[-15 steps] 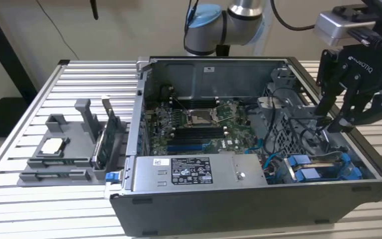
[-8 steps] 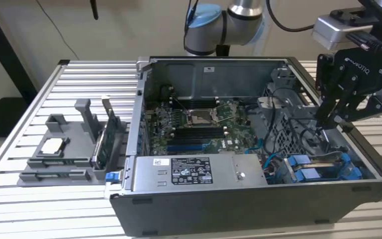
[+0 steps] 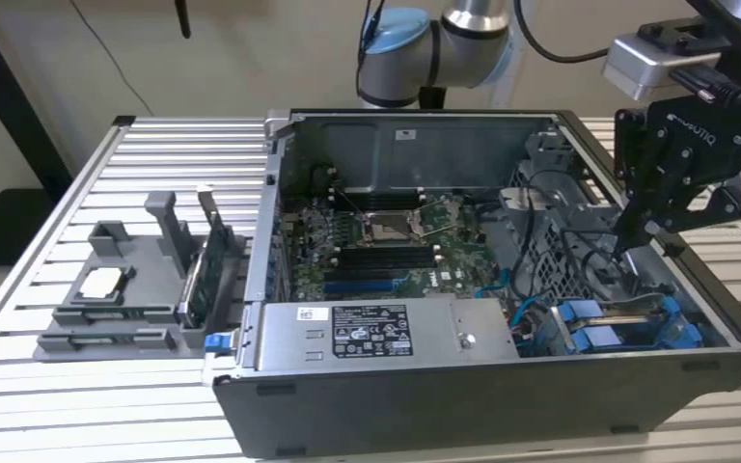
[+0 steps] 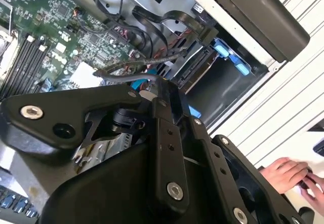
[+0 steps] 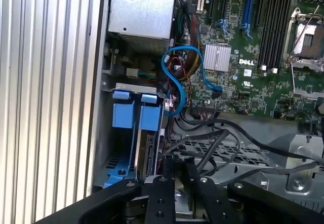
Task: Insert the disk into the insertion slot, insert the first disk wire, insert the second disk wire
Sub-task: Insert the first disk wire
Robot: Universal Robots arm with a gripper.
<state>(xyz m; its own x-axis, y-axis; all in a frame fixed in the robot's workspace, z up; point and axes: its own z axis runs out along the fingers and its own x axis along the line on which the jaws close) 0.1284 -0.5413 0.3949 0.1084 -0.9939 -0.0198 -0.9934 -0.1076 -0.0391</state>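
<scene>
On a slatted aluminium table [image 3: 100,193] lies an open dark grey computer case [image 3: 474,405], with the green motherboard [image 3: 384,246] facing up. Along the case's near wall in the exterior view sits a grey power-supply box [image 3: 467,338] with a black-and-white printed label [image 3: 368,333]. A grey moulded fixture [image 3: 126,299] holding a few parts stands to the exterior view's left of the case. At the case's corner toward the exterior view's right is the insertion slot [image 5: 134,87], a metal bay with blue rails. The disk [image 5: 150,120] stands edge-on inside it, its blue carrier front level with a second blue tab [image 5: 123,113] just beside it. The gripper [image 3: 628,241], a black unit with white lettering on its body, hangs over the case just behind that bay, tips down among loose black wires [image 5: 212,138]. In the first wrist view its fingers [image 5: 166,176] are drawn close together, and I cannot tell whether anything is pinched between them. A thin blue cable [image 5: 174,77] loops from the bay's edge toward a small silver heat sink [image 5: 217,58], and the board bears a white logo beside it. A person's hand [image 4: 286,173] shows outside the case
</scene>
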